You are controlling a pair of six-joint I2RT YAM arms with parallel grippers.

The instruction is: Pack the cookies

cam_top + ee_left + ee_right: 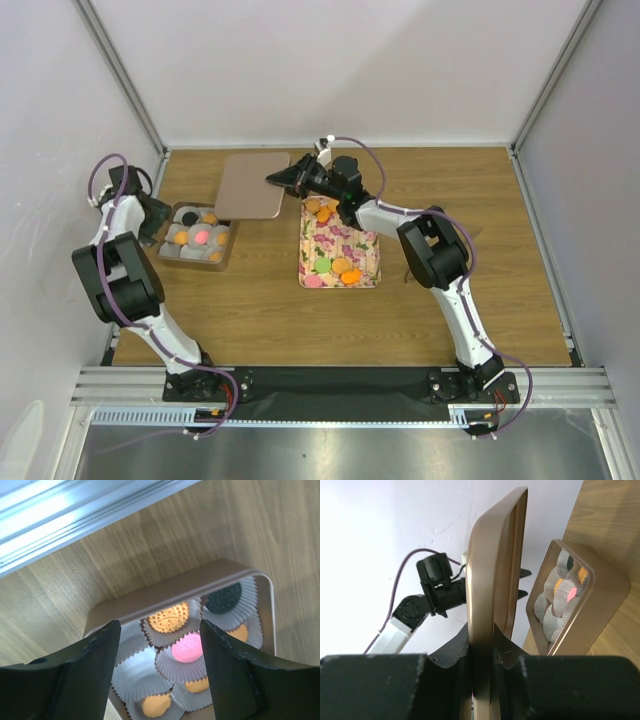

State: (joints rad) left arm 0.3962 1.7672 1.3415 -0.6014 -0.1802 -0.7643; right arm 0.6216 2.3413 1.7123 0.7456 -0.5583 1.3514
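Note:
An open brown tin (228, 250) at the left holds cookies in white paper cups: four orange cookies (168, 617), a pink one (187, 647) and a black one (223, 598). More cookies (343, 268) lie on the floral tray (362, 245). My left gripper (160, 647) hangs open just above the tin, nothing between its fingers; from above the left gripper (162, 217) sits at the tin's left edge. My right gripper (487, 636) is shut on the edge of the tin's flat lid (496, 570). It holds the lid (250, 185) above the table, just behind and right of the tin.
White walls with metal corner rails close in the wooden table (450, 300) on three sides. The left wall rail (75, 515) runs close to the left of the tin. My left arm (432, 587) shows past the lid in the right wrist view.

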